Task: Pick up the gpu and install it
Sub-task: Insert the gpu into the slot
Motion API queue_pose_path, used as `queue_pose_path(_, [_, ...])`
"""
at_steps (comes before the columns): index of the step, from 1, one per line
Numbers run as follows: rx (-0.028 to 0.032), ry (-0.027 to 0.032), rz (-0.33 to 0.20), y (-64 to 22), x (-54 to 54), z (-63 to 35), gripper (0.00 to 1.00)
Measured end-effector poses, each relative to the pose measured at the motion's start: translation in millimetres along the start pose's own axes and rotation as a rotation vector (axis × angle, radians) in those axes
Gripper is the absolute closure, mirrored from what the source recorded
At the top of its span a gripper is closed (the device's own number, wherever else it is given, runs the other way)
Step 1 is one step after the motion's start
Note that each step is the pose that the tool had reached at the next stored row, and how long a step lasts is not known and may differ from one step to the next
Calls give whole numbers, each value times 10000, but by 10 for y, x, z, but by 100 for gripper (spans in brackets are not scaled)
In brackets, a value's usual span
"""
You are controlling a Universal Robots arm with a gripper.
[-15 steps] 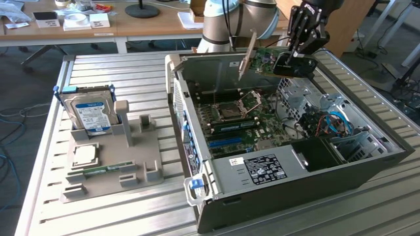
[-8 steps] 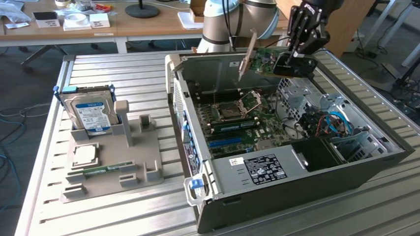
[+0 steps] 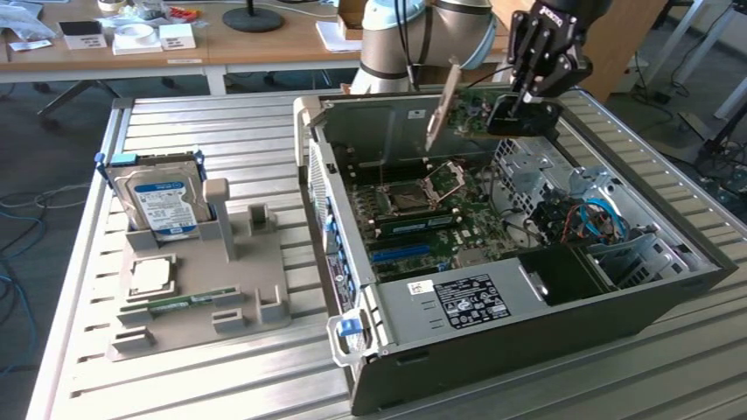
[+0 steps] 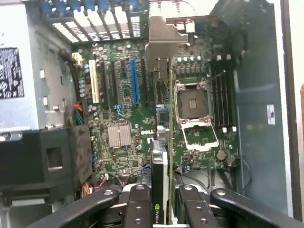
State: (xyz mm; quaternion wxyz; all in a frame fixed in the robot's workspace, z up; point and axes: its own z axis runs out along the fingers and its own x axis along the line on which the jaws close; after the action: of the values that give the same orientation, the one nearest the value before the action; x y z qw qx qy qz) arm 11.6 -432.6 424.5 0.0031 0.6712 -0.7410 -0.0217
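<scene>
We are reading the white word "DELL" on the green circuit-board motherboard [image 4: 142, 134] inside the open grey metal computer case [image 3: 467, 376], just beside a square silver finned heatsink [image 4: 118, 135]. We are making out a small green logo [image 4: 156, 207] on the black cooler of the thin green gpu [image 4: 159, 175]. The black sticker [image 3: 473, 302] on a grey panel at the case's edge and the silver hard drive's blue label [image 3: 161, 203] are giving us nothing legible.

You get bright, even room light in the exterior view. The slatted table [image 3: 210, 385] shines pale, strongest toward the exterior view's left, while the inside of the computer case [image 3: 491, 302] sits in shade. In the wrist view, glare washes the gpu [image 4: 159, 161] pale at its metal end, the motherboard [image 4: 118, 95] looks dim and greenish, and the black gripper [image 4: 164, 190] carries soft highlights.
</scene>
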Motion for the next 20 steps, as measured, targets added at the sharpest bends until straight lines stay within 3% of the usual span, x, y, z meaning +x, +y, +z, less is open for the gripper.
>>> queue_pose_path(9, [-11,16,-457,0,-2,2,74])
queue_pose_path(10, [33,13,-547,5,-2,10,74])
queue_pose_path(11, [221,-10,-664,26,2,25,74])
queue_pose_path(13, [365,-36,-762,69,6,41,74])
queue_pose_path(20, [374,-40,-770,71,9,43,74])
